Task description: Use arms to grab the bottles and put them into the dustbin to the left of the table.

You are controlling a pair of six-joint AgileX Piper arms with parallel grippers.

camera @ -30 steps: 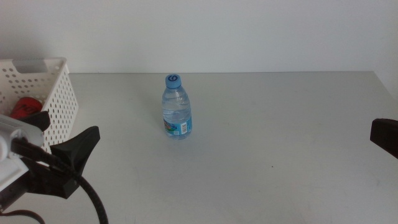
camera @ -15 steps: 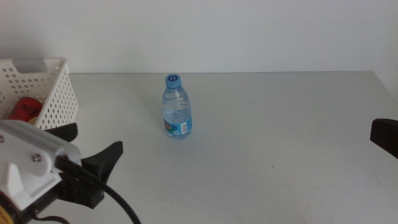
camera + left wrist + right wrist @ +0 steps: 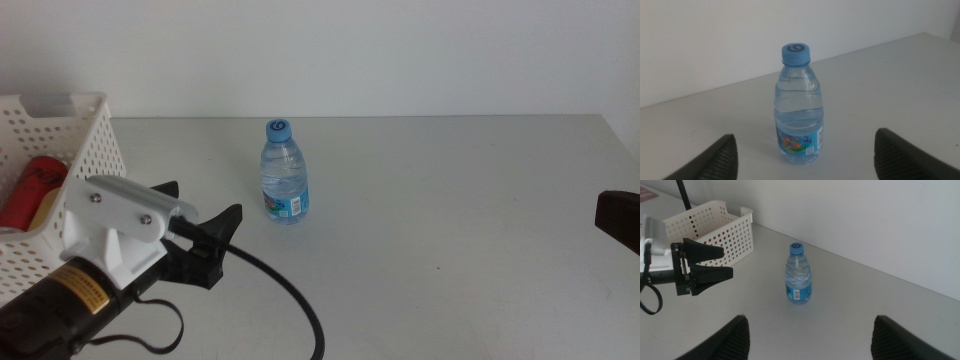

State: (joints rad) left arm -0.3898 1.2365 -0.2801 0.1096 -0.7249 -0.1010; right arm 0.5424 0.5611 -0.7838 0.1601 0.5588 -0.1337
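The small clear water bottle point(image 3: 284, 173) with its blue cap stands upright on the light grey table point(image 3: 450, 190), and everything else is placed from it. To its left, near but apart from it, the left gripper point(image 3: 200, 222) points at the bottle with its dark jaws spread wide and nothing between them; in the left wrist view the bottle point(image 3: 799, 108) sits centred in the gap, with bare tabletop on either side of it up to each jaw. Further left of the bottle, at the table's left edge, stands the white perforated dustbin point(image 3: 90, 160), with a red can point(image 3: 32, 190) lying inside it. The right gripper point(image 3: 809, 332) waits well to the right of the bottle, near the table's right edge, its jaws also wide apart and empty. Between the bottle and that gripper the tabletop is open, as is the strip behind the bottle up to the table's far edge by the wall.
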